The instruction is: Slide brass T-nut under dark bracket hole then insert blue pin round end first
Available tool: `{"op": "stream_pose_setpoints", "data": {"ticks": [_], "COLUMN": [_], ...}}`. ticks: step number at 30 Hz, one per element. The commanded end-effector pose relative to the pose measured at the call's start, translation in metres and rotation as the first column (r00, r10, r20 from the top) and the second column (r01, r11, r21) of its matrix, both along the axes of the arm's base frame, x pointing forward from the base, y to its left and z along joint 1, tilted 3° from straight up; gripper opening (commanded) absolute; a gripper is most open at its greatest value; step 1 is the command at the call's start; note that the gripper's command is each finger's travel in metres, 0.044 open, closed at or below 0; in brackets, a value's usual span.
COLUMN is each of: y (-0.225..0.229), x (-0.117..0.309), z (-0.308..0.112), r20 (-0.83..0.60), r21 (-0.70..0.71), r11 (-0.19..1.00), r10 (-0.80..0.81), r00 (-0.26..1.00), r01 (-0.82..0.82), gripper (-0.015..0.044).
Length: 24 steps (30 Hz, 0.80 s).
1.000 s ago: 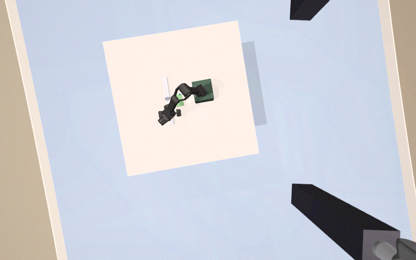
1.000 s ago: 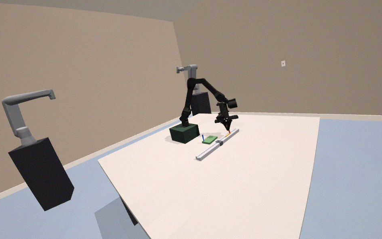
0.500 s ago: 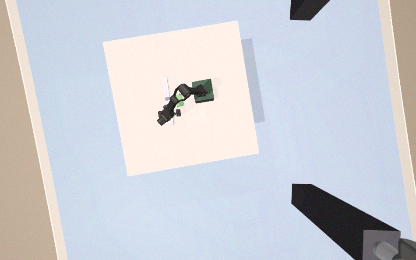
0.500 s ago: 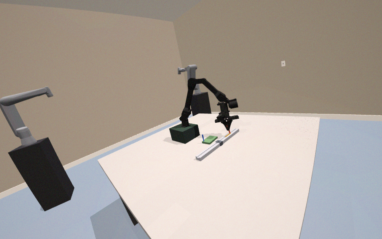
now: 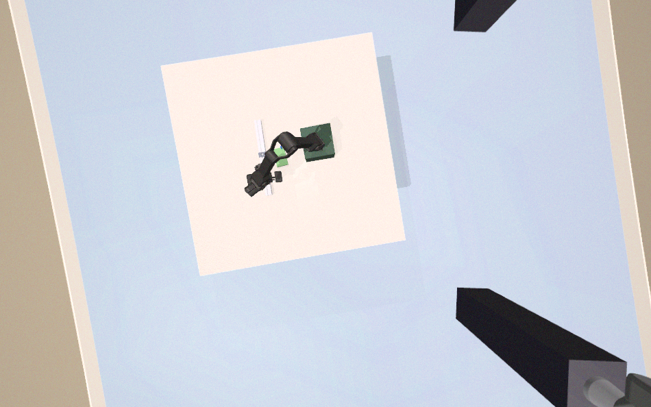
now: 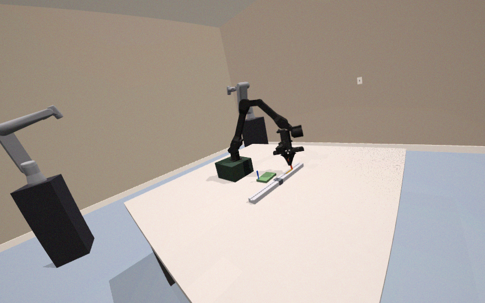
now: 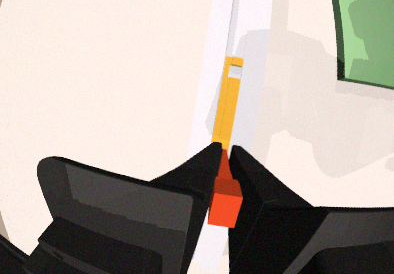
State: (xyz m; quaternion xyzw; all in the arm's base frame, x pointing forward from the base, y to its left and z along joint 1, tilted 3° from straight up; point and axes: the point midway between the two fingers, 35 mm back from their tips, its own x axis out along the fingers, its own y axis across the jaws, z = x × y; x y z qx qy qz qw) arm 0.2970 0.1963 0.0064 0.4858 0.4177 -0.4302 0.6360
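Observation:
My gripper is shut on the orange handle of the T-nut, above the rail's far part. The yellow brass T-nut extends from the fingertips along the slot of the pale aluminum rail. The nut's hole end points up the wrist view. Whether the nut is under the slot's lips cannot be told. The dark bracket sits across the rail, outside the wrist view. The blue pin stands upright at the green tray.
The dark green base block carries the arm and stands on the same pale table, on the tray's far side from the rail. Two grey arms on black pedestals stand off the table.

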Motion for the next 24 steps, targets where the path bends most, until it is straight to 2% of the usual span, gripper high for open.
{"op": "stream_pose_setpoints", "data": {"ticks": [1,24], "y": [0.0009,0.0014], "x": [0.0011,0.004], "z": [0.0004,0.001], "r20": [-0.012,-0.059], "r21": [0.0,-0.008], "r11": [1.0,1.0], "r10": [0.005,0.007], "r00": [1.0,0.998], "r01": [-0.005,-0.008], "gripper": [-0.015,-0.015]}}
